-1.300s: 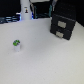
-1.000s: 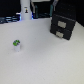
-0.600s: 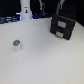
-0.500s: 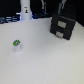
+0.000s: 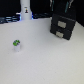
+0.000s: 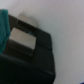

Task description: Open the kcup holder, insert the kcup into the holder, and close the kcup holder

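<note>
Plain white tabletop [image 5: 47,57], dark clutter along the back edge. The kcup holder [image 5: 63,26] sits at about 1 o'clock, both drawer fronts look shut, pale handles facing out. The kcup [image 5: 16,44], green top up, stands at 9 o'clock, well apart from the holder, so I judge opening comes first. My own white base is at 11 o'clock. My arm hangs over the holder; the wrist view shows its black body close up, probably lining up on a handle. Jaws: cannot tell, not clearly visible.
</note>
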Robot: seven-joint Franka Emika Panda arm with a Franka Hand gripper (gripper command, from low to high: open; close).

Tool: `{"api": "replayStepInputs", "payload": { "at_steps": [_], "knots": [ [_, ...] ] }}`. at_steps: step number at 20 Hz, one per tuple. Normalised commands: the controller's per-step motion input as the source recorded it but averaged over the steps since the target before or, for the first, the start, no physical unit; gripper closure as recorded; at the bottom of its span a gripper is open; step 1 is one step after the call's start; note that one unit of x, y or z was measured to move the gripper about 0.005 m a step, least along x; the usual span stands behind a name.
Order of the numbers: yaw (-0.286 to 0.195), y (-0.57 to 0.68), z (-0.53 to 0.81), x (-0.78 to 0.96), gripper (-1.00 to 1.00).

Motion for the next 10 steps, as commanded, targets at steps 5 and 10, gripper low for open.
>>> {"api": "replayStepInputs", "payload": {
  "at_steps": [5,10],
  "knots": [
    [-0.193,0.57,-0.28,-0.22,-1.0],
    [-0.171,0.48,-0.37,-0.21,-1.0]
  ]
}}
